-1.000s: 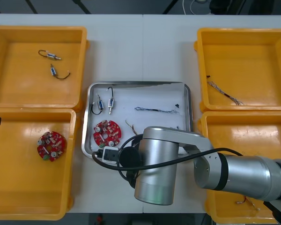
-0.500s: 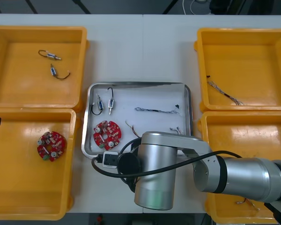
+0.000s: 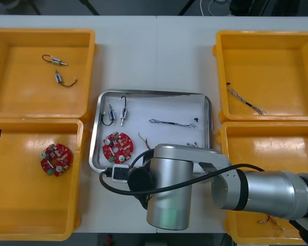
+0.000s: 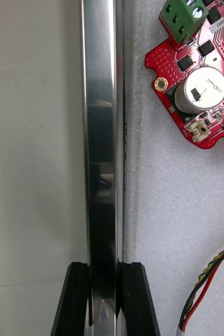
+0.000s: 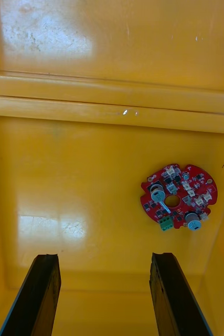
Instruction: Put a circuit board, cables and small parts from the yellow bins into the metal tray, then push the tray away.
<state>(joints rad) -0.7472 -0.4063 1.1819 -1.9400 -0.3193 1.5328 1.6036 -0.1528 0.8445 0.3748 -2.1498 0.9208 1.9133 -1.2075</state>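
Metal tray (image 3: pixel 154 93) sits at the middle of the desk (image 3: pixel 154 51) between the yellow bins, its long axis running across from one pair of bins to the other. It already holds a circuit board (image 3: pixel 118 145), small metal parts (image 3: pixel 117 114), a blue and white cable (image 3: pixel 169 122) and a red and yellow cable (image 3: pixel 143 137), so what remains looks like the push.

The right gripper (image 4: pixel 105 270) is at the tray's near rim, close to its middle. Its fingers (image 4: pixel 138 299) pinch the shiny rim (image 4: pixel 102 131): one stands outside the tray on the desk side, the other inside on the white lining. The rim runs straight on from between them. The board (image 4: pixel 201 94) lies inside the tray, farther along the rim on the inner finger's side.

The push must go toward the far side of the desk. Since the hold is close to the tray's middle, I judge the tray should slide square instead of swinging.

The left gripper (image 5: pixel 105 262) waits left of the tray, fingers spread, over a bin (image 5: pixel 91 157) holding a spare board (image 5: pixel 177 197).

From above, the right arm (image 3: pixel 169 189) covers the tray's near edge, the grip itself and part of the red and yellow cable.
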